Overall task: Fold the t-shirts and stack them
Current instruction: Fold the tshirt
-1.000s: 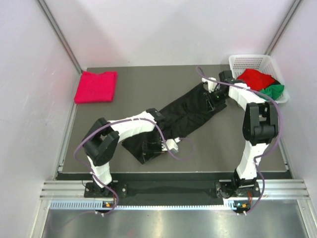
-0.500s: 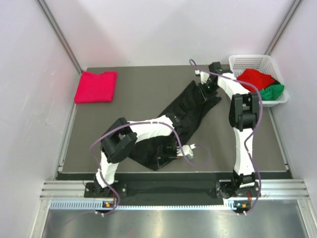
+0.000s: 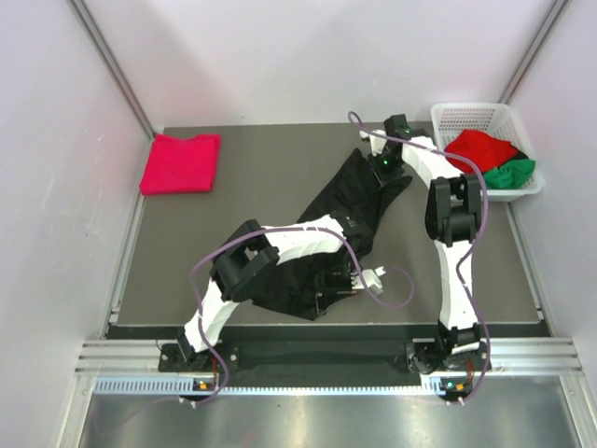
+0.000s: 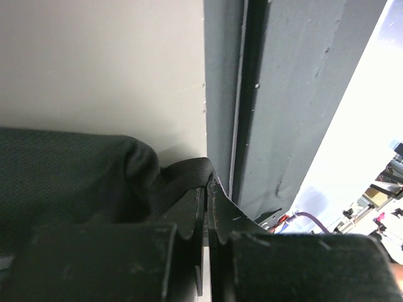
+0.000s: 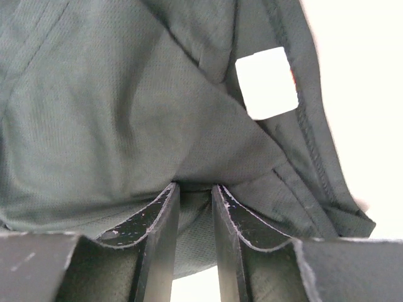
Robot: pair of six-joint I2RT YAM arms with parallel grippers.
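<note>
Currently black t-shirt [image 3: 350,201], fine-knit matte cloth, lies as long rumpled band slanting away from basket [image 3: 464,116] across grey mat [image 3: 252,159]. Right gripper [image 5: 195,187] part open over soft fold at band's basket end, square white tag [image 5: 266,82] and stitched hem close by. Left gripper [image 4: 206,189] pressed together on thin black edge at end farthest from basket. Basket rectangular, white plastic mesh, holding crumpled bright red t-shirt [image 3: 480,147] and green t-shirt [image 3: 515,171]. Crimson-pink t-shirt [image 3: 180,162] folded flat, squarish, well apart from basket.

Bright even overhead light, soft shadows, wrist views overexposed (white glare), foreground blurred
</note>
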